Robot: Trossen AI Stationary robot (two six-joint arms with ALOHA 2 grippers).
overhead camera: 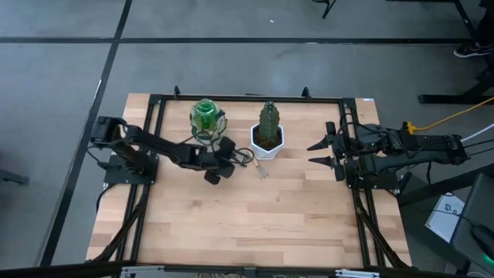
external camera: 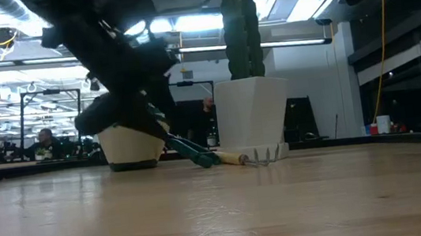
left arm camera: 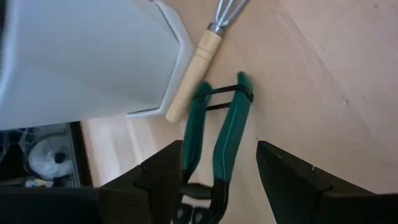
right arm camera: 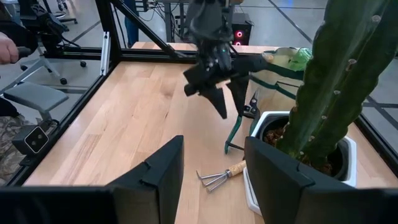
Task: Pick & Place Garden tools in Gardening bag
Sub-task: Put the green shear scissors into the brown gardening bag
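Pale wooden planks make up the bench we work over, its near half bare, with a black frame along its edges. Farther in, toward the middle, we see the left end effector angled down with its fingers open on either side of the pruning shears, near the pivot. The green handles point forward past the fingers, joined near their ends by a thin black loop, and their tips are down at the bench surface. Just beside those handle ends lies the hand fork, flat on the bench, its wooden handle running along the foot of the white pot and its metal tines pointing away from the left arm. We see the green cactus standing upright in that pot. Beside the pot, nearer the left arm, sits the gardening bag, with the green spray bottle showing in its open top. Off at the bench's right edge, the right end effector waits with its fingers spread apart, holding nothing.
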